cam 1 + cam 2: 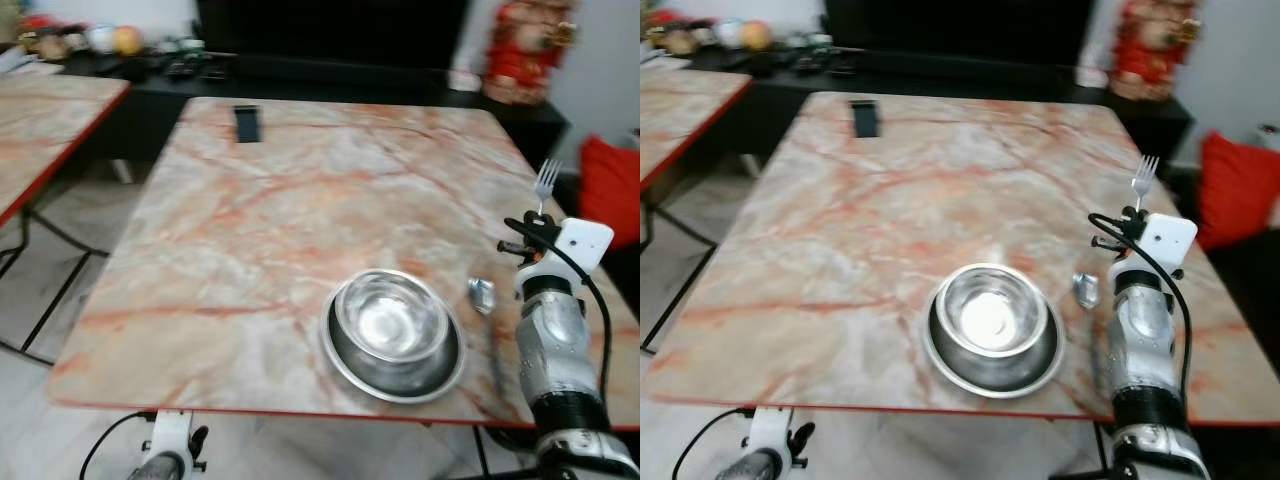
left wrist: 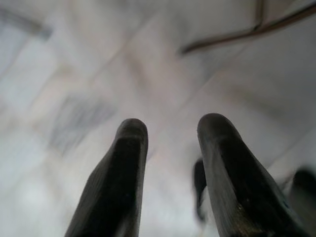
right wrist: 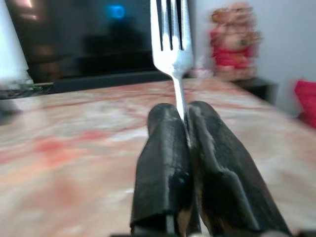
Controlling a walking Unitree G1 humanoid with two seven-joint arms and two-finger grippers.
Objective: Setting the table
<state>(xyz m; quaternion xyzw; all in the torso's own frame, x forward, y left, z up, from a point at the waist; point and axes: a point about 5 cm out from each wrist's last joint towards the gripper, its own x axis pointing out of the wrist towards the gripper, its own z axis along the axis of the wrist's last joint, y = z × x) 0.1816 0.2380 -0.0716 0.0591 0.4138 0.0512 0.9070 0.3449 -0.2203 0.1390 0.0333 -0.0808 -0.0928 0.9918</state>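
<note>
Nearest, just right of the shiny steel bowl (image 1: 392, 322) nested in its round steel plate (image 1: 340, 358) at the near edge of the pink-veined marble table (image 1: 260, 220): a steel spoon (image 1: 483, 299), bowl end away from the robot, handle running back toward the near edge. Right of that spoon and a little above the tabletop, the right gripper (image 3: 183, 129), black fingers (image 3: 163, 148) pinched tight on the slim handle of a silver fork (image 3: 171, 34), tines up, shaft upright. Free spot for the fork likely on the bowl's left side, so a carry across or around the bowl; long axis then to be laid parallel to the spoon. Left gripper (image 2: 168, 131) low, below the table edge, prongs apart, holding nothing. Far beyond the bowl, a dark phone-like slab (image 1: 246, 123).
</note>
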